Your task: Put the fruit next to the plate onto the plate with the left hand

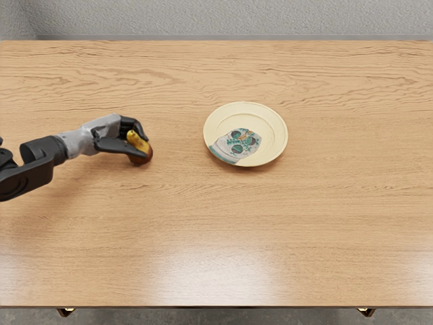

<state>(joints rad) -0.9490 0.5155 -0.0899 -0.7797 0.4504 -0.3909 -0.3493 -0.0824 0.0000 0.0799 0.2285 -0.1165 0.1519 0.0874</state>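
- One arm shows in the head view: the left arm [40,159], coming in from the picture's left edge, low over the wooden table [216,230]
- Forearm is dark near the edge and turns grey toward the wrist; it runs to the right and slightly up the picture
- Left hand [120,135] sits over the left part of the table, well apart from the plate [274,122]
- Hand state: black fingers [135,126] curl down over the top and far side of the fruit [141,147], and the thumb [111,144] lies along its near side, so the hand is closed around the fruit
- Fruit is small, yellow on the upper part that shows between the digits, reddish-brown on the lower right side
- Fruit location: inside the grasp, left of the plate, with bare wood between the two; it is not on the plate
- Dark shadow lies right under the fruit and hand; cannot tell whether the fruit touches the tabletop or is just clear of it
- Plate is round and cream-coloured, lying flat a little right of the table's centre
- Green, white and orange pattern [238,142] covers the plate's lower-left portion; the rest of its face is plain
- Nothing rests on the plate
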